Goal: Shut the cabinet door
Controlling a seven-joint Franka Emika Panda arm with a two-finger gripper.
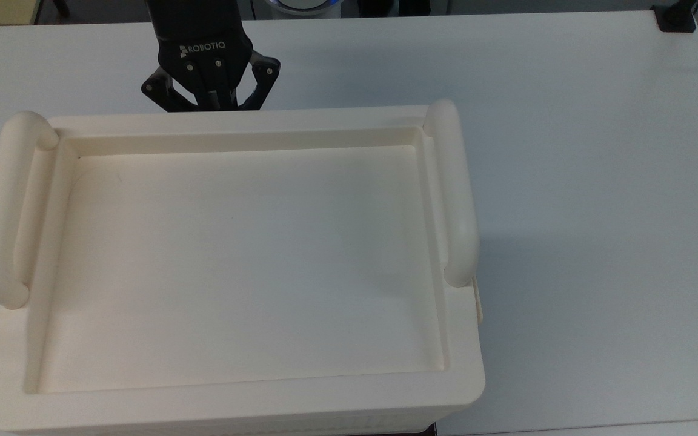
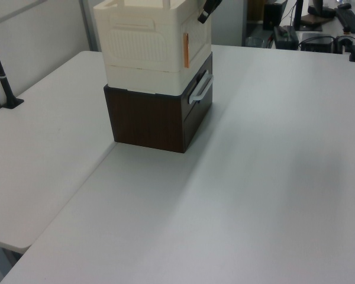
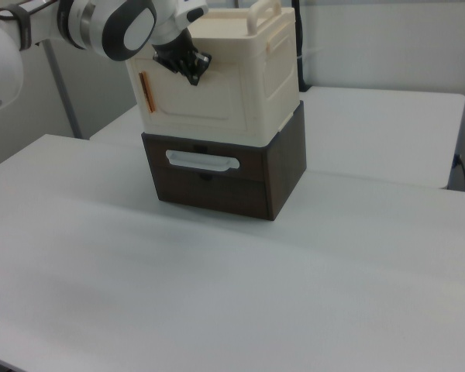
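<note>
- Top view: the cabinet point(image 1: 234, 387) fills the left and middle of the frame, its tray top facing up. The gripper point(image 1: 208, 100) sits at its upper edge, fingers hidden, so I cannot tell its grip.
- Right view: the gripper point(image 3: 192, 68) presses the door point(image 3: 198, 97), upper left, flat against the cabinet point(image 3: 271, 70).
- Left view: the cabinet point(image 2: 139, 44) stands on a brown box point(image 2: 148, 121), on a white table point(image 2: 260, 189).

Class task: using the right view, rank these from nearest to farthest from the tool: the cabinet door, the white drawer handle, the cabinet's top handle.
1. cabinet door: directly at the tool.
2. top handle: up, to the right view's right.
3. white drawer handle: below, on the brown drawer unit.
</note>
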